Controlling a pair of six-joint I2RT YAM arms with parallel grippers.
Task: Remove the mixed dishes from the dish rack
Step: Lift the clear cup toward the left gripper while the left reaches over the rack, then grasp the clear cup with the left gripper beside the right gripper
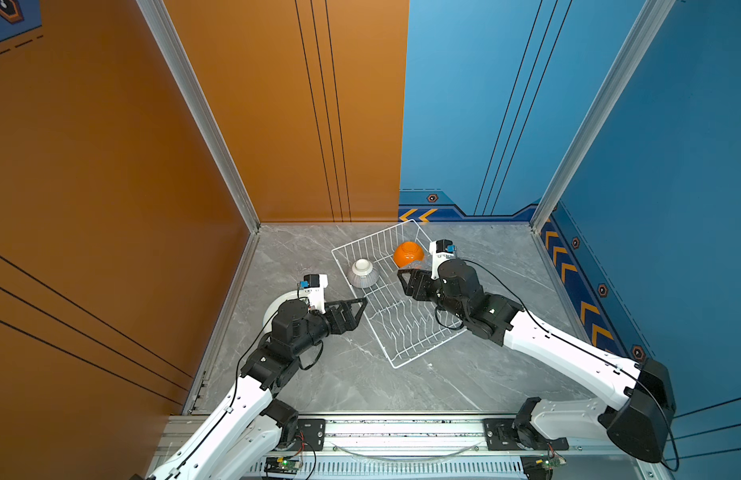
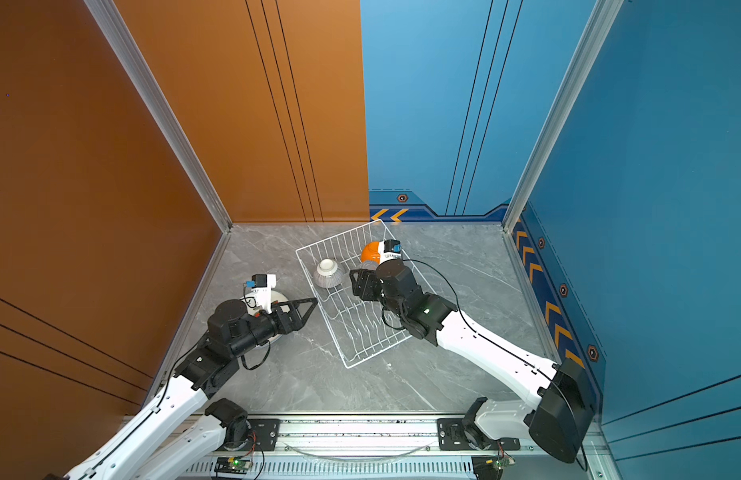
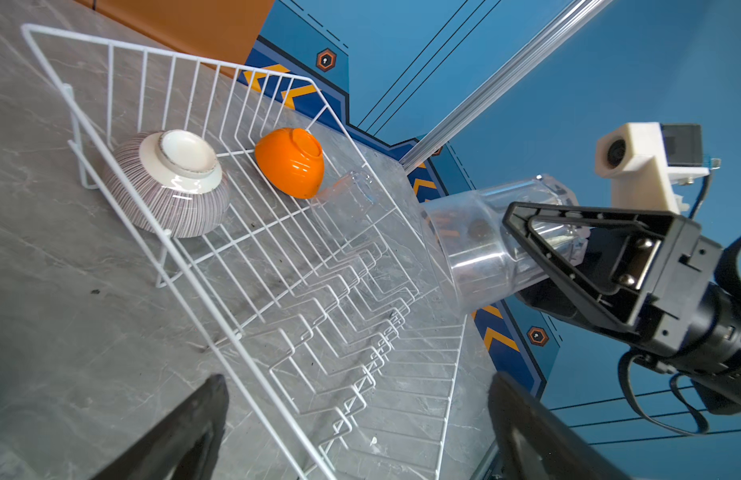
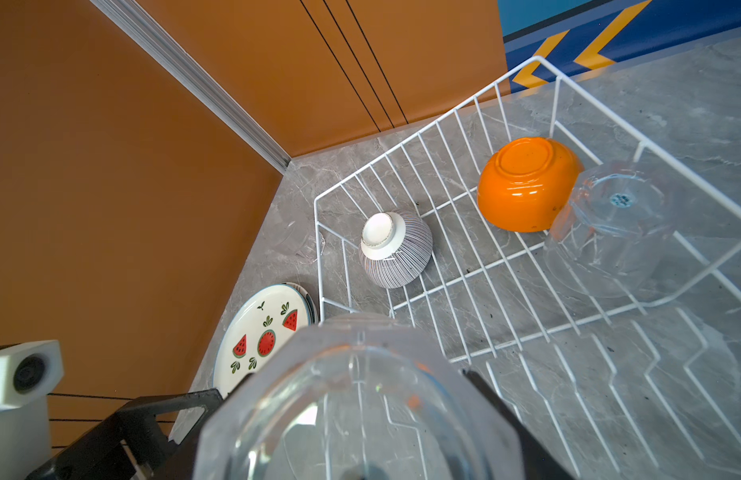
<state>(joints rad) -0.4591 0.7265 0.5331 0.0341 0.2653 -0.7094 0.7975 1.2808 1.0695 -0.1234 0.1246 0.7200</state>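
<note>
- In both top views the rack (image 1: 406, 332) sits slantwise on the table (image 1: 360, 386). A striped bowl (image 1: 362, 273) and an orange bowl (image 1: 408, 254) lie upside down at its far end. The left gripper (image 1: 360, 305) hovers just outside its left side, and the right gripper (image 1: 406, 278) is over it.
- Left wrist: the left gripper's jaws gape wide, empty. The right gripper clamps a glass (image 3: 485, 241).
- Right wrist: a second glass (image 4: 613, 232) lies in the rack just beside the orange bowl. A watermelon plate (image 4: 260, 336) rests on the table outside the rack.
</note>
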